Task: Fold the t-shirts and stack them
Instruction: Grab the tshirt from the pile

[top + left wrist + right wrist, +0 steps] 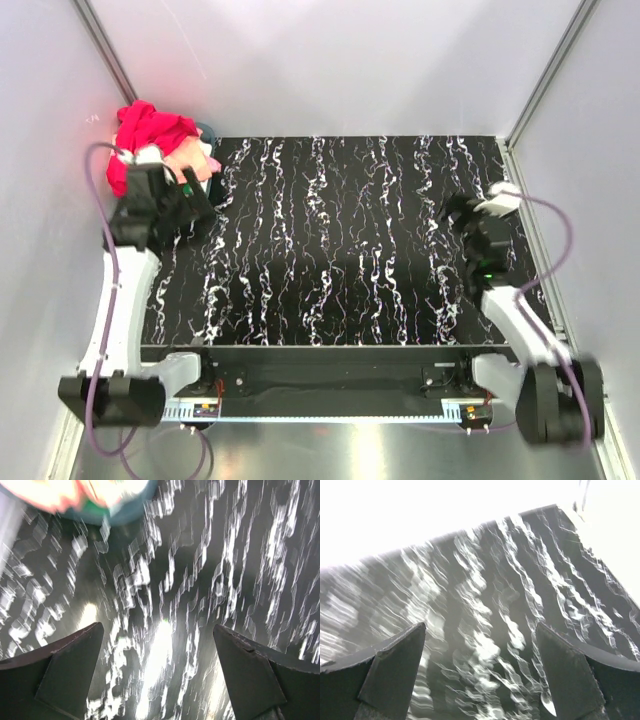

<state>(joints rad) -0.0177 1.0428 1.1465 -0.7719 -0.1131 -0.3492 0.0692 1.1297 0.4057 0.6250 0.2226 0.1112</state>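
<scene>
A heap of t-shirts sits at the table's far left corner: a crimson-red shirt [146,128] on top, peach-orange and pink cloth [196,158] below it, spilling from a teal basket [213,133]. In the left wrist view the heap is a blurred peach patch [50,494] over the teal basket rim [117,511] at top left. My left gripper [197,213] is open and empty, just in front of the heap, over bare table [159,645]. My right gripper [458,222] is open and empty at the right side, over bare table [480,650].
The table top [340,240] is black with white marbled streaks. White walls close in the left, back and right sides. A metal rail [320,410] runs along the near edge between the arm bases.
</scene>
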